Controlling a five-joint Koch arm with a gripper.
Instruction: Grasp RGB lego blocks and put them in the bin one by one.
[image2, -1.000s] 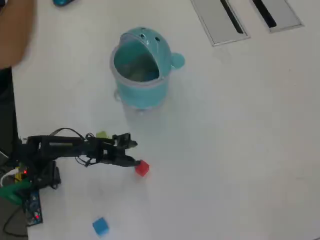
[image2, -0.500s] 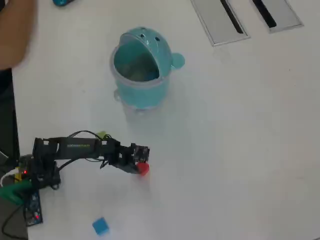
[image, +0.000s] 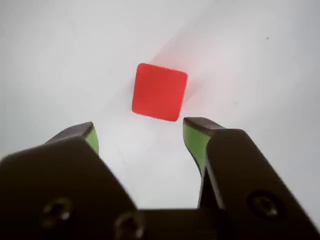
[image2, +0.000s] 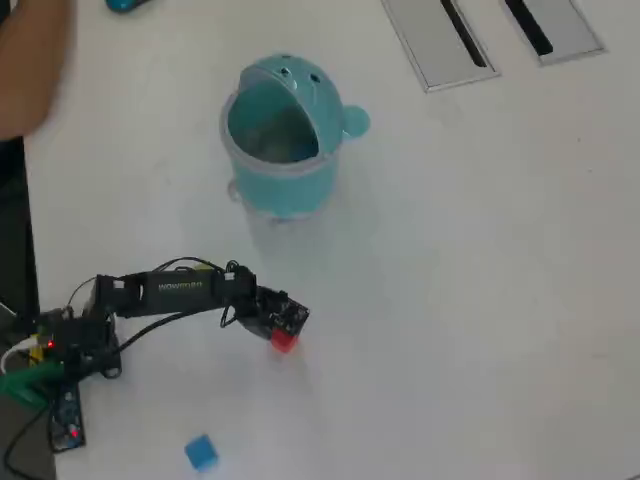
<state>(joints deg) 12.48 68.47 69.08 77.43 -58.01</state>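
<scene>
Below the wrist camera, the gripper (image: 140, 132) hangs with its green-lined jaws spread apart, and the red block (image: 159, 91) lies on the white table (image: 260, 65) just beyond the tips, not between them and untouched. From overhead, the gripper (image2: 283, 322) sits right over the red block (image2: 283, 343) (mostly hidden by it). The blue block (image2: 201, 452) rests well apart, nearer the bottom edge, and the teal bin (image2: 283, 140) stands farther up the table, lid swung open.

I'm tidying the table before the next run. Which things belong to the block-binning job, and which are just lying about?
Job: red block, blue block, teal bin, open gripper hovering at the red block.
Lying about: grey slotted panels, small teal object at the top edge.
</scene>
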